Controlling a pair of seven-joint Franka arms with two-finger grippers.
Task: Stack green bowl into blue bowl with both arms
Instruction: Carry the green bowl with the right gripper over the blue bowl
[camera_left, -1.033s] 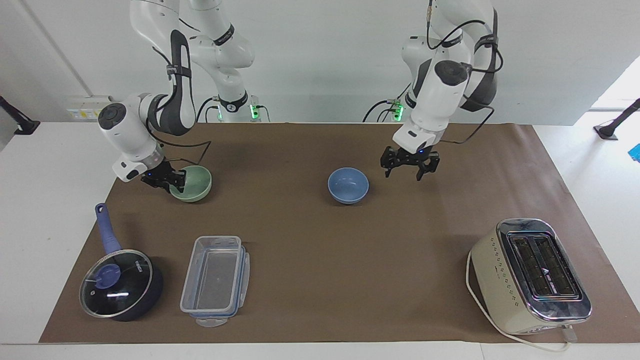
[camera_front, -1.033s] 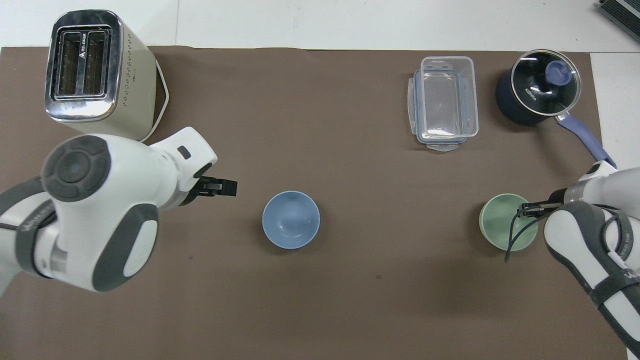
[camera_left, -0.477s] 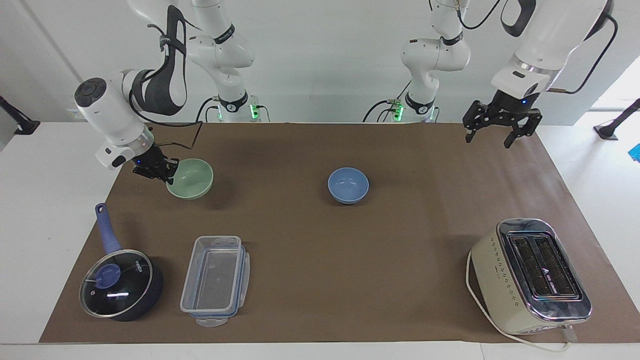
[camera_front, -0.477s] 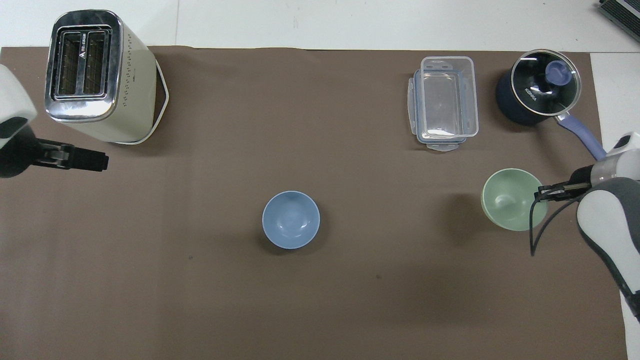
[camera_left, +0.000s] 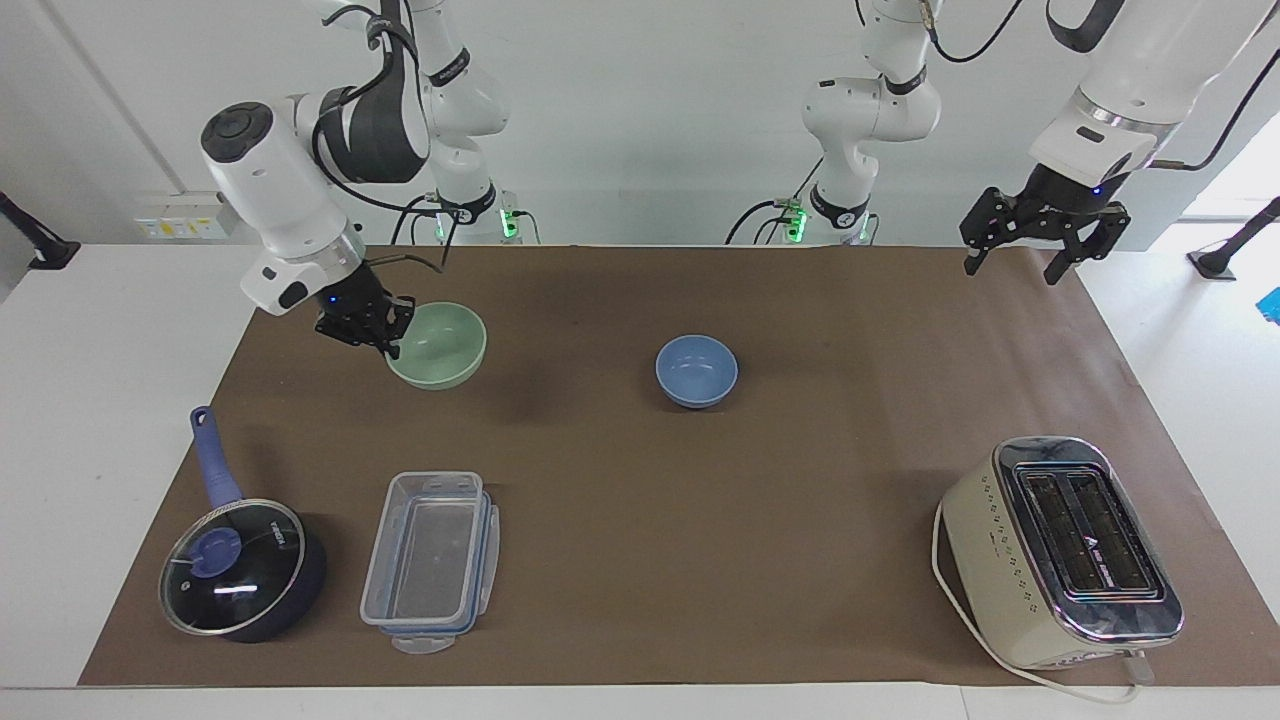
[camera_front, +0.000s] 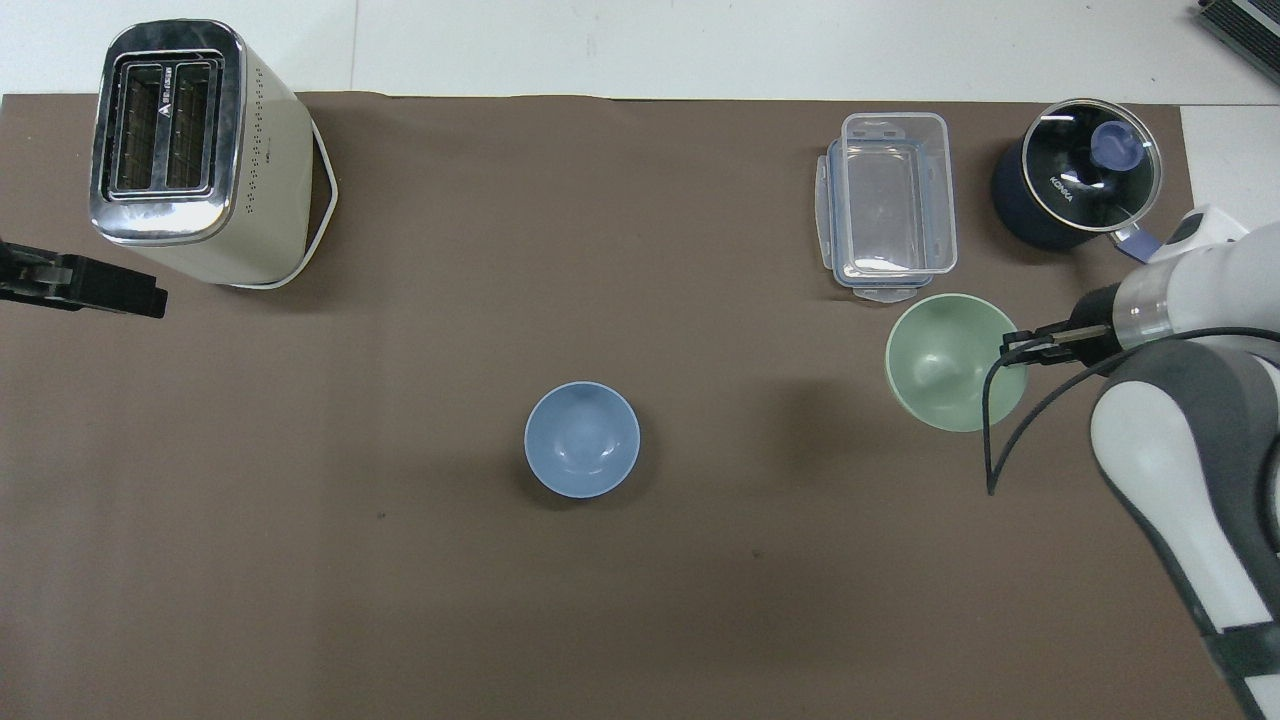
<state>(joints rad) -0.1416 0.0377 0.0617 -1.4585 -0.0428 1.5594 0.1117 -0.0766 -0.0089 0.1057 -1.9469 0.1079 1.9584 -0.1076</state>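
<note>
The pale green bowl (camera_left: 440, 346) hangs in the air over the mat toward the right arm's end, its shadow below it. My right gripper (camera_left: 388, 338) is shut on its rim; in the overhead view the green bowl (camera_front: 950, 362) sits just off the right gripper (camera_front: 1010, 346). The blue bowl (camera_left: 697, 370) stands upright and empty on the mat near the middle, also seen in the overhead view (camera_front: 582, 438). My left gripper (camera_left: 1012, 266) is open and empty, raised over the mat's edge at the left arm's end; it shows at the overhead view's border (camera_front: 140, 297).
A cream toaster (camera_left: 1060, 550) (camera_front: 190, 150) stands farther from the robots at the left arm's end. A clear plastic container (camera_left: 430, 560) (camera_front: 890, 205) and a dark blue saucepan with glass lid (camera_left: 240, 565) (camera_front: 1075, 185) stand farther from the robots at the right arm's end.
My right gripper has lifted the green bowl off the mat and carried it toward the blue bowl. My left gripper has risen from beside the blue bowl and swung out to its end.
</note>
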